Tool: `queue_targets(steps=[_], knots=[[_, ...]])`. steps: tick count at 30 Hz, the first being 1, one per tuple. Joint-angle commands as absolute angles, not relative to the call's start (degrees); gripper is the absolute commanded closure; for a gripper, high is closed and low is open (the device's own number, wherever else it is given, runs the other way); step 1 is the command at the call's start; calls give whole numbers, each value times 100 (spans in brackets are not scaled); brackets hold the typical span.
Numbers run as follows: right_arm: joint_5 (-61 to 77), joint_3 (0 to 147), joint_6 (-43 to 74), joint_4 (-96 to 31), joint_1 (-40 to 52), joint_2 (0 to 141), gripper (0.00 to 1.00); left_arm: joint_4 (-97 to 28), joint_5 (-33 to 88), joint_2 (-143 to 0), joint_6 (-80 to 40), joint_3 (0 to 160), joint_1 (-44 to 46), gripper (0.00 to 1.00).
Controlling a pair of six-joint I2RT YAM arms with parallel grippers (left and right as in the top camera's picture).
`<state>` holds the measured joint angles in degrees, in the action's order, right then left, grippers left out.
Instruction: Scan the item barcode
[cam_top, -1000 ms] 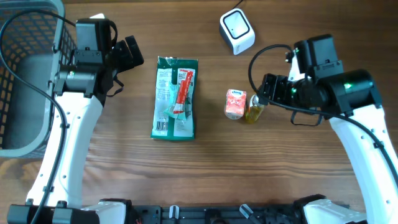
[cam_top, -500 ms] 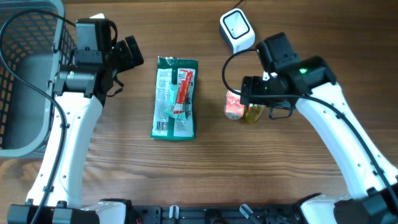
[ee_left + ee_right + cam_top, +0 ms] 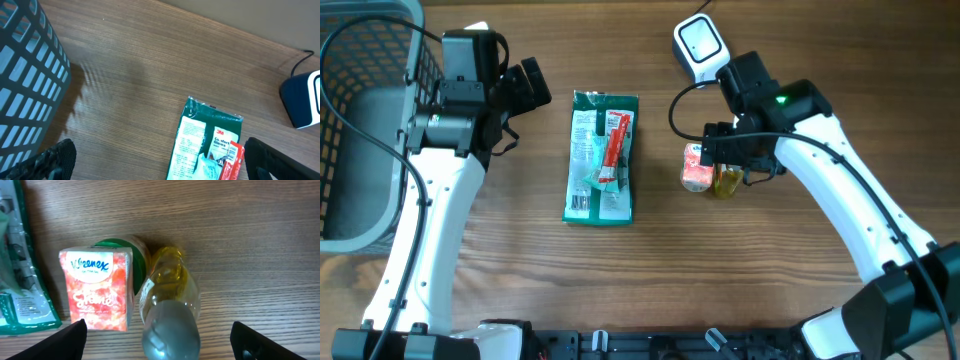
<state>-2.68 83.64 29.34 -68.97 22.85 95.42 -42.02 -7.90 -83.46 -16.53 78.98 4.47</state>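
Your right hand (image 3: 164,343) hangs spread over the bottle (image 3: 170,292): prob. light, slick, stiff. Pinch mid-body, away from the Kleenex pack (image 3: 97,290) just beside it. Left hand (image 3: 165,162) is spread too, empty.

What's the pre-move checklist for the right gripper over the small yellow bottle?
1. Right gripper open: ok.
2. Small yellow plastic bottle with silver cap between its fingers: ok.
3. Bottle clear of pink Kleenex tissue pack: not ok, they look to be touching.
4. Bottle's barcode located: cannot tell.
5. White boxy scanner face uncovered: ok.
6. Left gripper open, away from items: ok.
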Motion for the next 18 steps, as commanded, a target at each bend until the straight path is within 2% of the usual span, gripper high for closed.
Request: queue_targets(steps=[1,5,9,13,18], knots=[[-412,8350,3017,-6884,2303,9776,8,-4187,-845,-8331,-1520,7968,427,0],[-419,8348,3017,-6908,2296,9907,9,-4187,-845,-8331,-1520,7968,427,0],[-561,8348,3022,-6925,2296,9922,20,-4187,-845,-8331,-1520,7968,427,0],[-565,8348,3017,-6932,2285,9922,27,-4187,-845,-8331,-1520,7968,427,0],[-646,8289,3020,-6912,2263,9922,27,-4187,-845,-8331,-1520,7968,427,0]])
